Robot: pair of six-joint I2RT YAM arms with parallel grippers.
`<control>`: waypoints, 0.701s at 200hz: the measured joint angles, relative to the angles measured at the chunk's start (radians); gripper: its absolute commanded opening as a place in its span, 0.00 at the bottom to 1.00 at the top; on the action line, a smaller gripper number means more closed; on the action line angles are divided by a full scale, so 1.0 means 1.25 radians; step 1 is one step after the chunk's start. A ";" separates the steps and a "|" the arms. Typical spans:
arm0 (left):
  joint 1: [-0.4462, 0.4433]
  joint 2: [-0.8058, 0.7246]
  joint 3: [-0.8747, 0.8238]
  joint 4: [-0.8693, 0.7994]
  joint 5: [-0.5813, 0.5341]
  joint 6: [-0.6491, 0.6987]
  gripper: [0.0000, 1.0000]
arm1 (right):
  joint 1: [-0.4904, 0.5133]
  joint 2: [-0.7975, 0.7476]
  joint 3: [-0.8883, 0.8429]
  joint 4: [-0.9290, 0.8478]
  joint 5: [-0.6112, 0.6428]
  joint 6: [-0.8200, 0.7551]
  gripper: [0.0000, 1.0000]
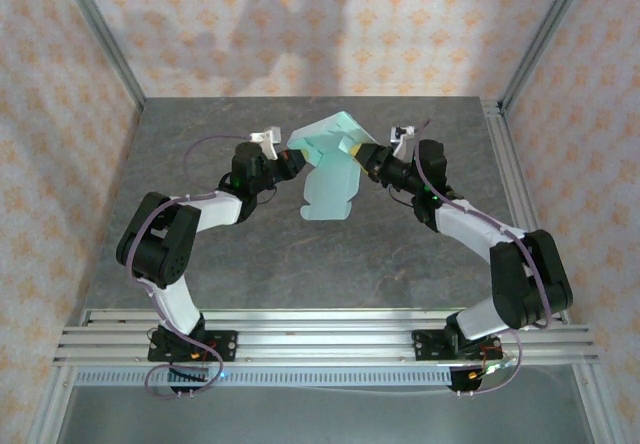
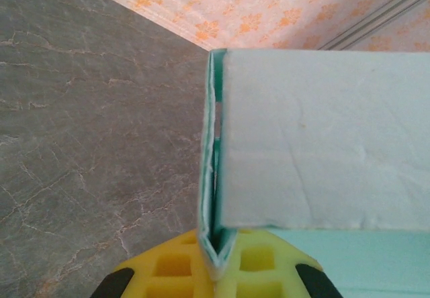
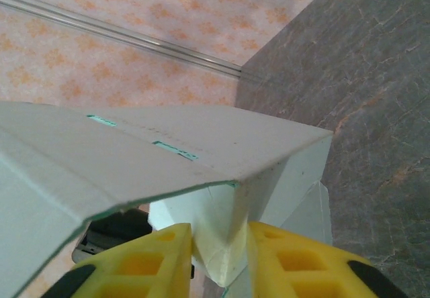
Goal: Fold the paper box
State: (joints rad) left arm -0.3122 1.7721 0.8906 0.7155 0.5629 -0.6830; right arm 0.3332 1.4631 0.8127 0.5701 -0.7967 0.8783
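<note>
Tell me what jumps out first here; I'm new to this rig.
A half-folded pale mint paper box hangs between the two arms, over the far half of the grey table. The left arm pinches one folded edge in its yellow jaws; the right arm is closing on a fold on the opposite side.

The left arm (image 1: 165, 249) reaches in from the left of the paper box (image 1: 330, 179), its elbow bent and its forearm angled toward the box, with the wrist just beside the box's left edge. The left hand (image 1: 293, 162) is pinched tight on a folded edge of the card, its yellow fingers (image 2: 171, 268) pressed to either side. The right arm (image 1: 520, 274) mirrors this pose from the box's right. The right hand (image 1: 362, 156) is closing on a flap, its fingers still apart.
</note>
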 measured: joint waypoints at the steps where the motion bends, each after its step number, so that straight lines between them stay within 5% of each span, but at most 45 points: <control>1: 0.000 0.000 0.000 -0.001 0.000 0.000 0.00 | 0.000 0.000 0.000 -0.001 0.000 0.000 0.21; 45: 0.000 0.000 0.000 -0.014 -0.011 0.023 0.00 | 0.001 -0.010 0.003 -0.072 0.022 -0.032 0.00; 65: 0.000 0.000 0.000 -0.017 -0.016 0.030 0.00 | 0.001 -0.010 0.003 -0.085 0.027 -0.037 0.00; 84: 0.000 0.000 0.000 -0.019 -0.016 0.031 0.00 | 0.001 -0.011 0.003 -0.089 0.031 -0.040 0.29; 94: -0.001 0.000 0.000 -0.020 -0.017 0.033 0.00 | 0.002 -0.011 0.004 -0.089 0.034 -0.042 0.33; 115: -0.002 0.000 0.000 -0.021 -0.017 0.036 0.00 | 0.002 -0.012 0.004 -0.086 0.036 -0.046 0.00; 140: -0.001 0.000 0.000 -0.022 -0.022 0.038 0.00 | 0.002 -0.012 0.004 -0.090 0.039 -0.042 0.02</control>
State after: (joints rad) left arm -0.3130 1.7721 0.8902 0.6876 0.5358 -0.6350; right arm 0.3351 1.4483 0.8181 0.4576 -0.7479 0.8253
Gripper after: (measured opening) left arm 0.055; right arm 0.049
